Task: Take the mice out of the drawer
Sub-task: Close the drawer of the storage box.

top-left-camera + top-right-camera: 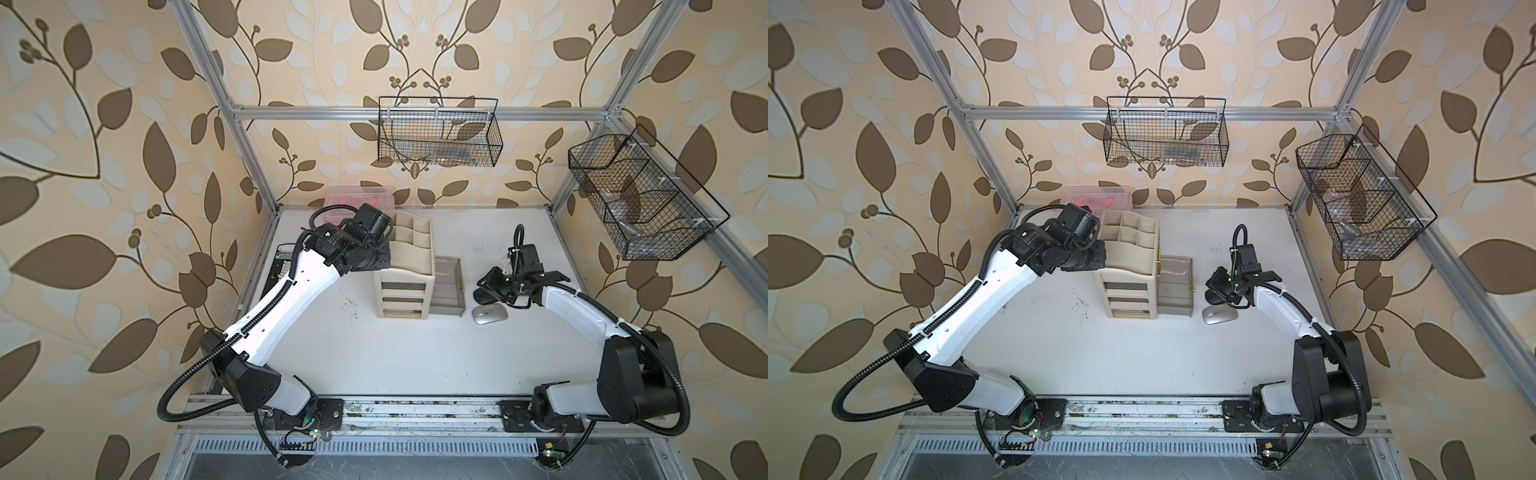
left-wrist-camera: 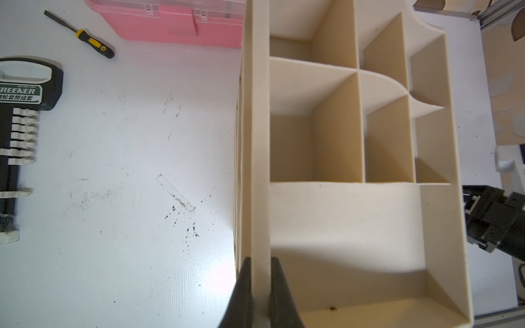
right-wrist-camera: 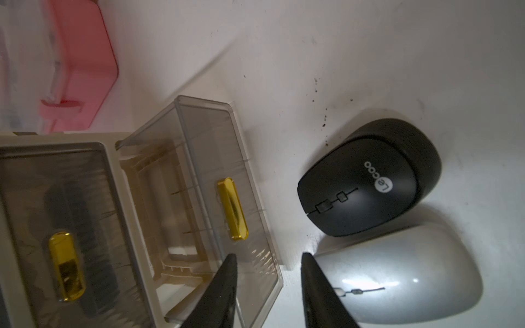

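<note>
My left tool (image 2: 260,262) is clamped narrow on the left wall of the one beige organiser (image 1: 401,286), one finger on each side of the wall. The organiser stands mid-table on the white table (image 1: 374,353). Its top has six small cells and one long one.

My right tool (image 3: 269,253) is moderately parted and holds nothing. It hangs to the right of the organiser, over the gap between the drawer and the mice.

I count two smoky drawers with gold handles in my right wrist view. One drawer (image 1: 448,286) is pulled out to the right, and I see no mouse in it. The shut drawer (image 3: 56,227) has a dark shape behind its front, and I cannot tell what that shape is.

I count two mice, both on the table just right of the open drawer. The one black mouse (image 3: 366,181) lies on the far side and is partly hidden under my right tool in both top views. The one silver mouse (image 1: 490,314) lies just on its near side. I cannot tell whether they touch.

One pink box (image 1: 359,199) sits at the far edge, behind the organiser. At the left of the table lie one screwdriver (image 2: 82,35) and one black socket rack (image 2: 17,136). Two black wire baskets hang on the frame, one (image 1: 440,133) at the far side and one (image 1: 640,199) at the right.
</note>
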{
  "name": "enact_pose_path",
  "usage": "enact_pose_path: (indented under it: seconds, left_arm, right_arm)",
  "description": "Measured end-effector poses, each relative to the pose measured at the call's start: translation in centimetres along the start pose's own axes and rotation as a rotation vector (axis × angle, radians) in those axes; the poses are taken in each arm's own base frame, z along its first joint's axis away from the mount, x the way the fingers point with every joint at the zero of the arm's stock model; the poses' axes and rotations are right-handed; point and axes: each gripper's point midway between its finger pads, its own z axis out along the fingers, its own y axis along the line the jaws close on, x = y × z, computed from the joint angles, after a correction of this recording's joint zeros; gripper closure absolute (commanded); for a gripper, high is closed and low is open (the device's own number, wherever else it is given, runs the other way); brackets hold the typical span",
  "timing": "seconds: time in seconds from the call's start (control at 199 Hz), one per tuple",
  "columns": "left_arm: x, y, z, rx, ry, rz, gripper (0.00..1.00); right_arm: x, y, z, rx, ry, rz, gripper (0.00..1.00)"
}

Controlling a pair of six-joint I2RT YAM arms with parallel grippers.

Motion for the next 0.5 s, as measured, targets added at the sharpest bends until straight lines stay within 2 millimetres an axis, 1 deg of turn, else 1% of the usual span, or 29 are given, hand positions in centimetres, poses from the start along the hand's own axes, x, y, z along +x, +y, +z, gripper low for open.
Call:
enact_pose_path:
  seconds: [0.111,0.186,0.337,0.427,0.502]
  left_arm:
    - [0.1,0.0,0.0,-0.002,0.003,0.001,1.0]
    - [0.0,0.0,0.0,-0.002,0.003,0.001,1.0]
    - [0.1,0.1,0.2,-0.001,0.003,0.0,1.0]
    - [0.1,0.0,0.2,0.017,0.003,-0.006,1.0]
    - [0.1,-0.1,0.3,0.031,0.002,-0.013,1.0]
  right_arm:
    - [1.0,-0.1,2.1,0.008,0.058,-0.026,0.68]
    - [1.8,0.4,3.1,0.005,0.091,-0.053,0.7]
    - [2.7,2.3,4.3,-0.046,0.131,-0.094,0.71]
    - [3.2,3.4,4.6,-0.075,0.151,-0.116,0.71]
    - [3.4,4.8,4.9,-0.104,0.164,-0.144,0.71]
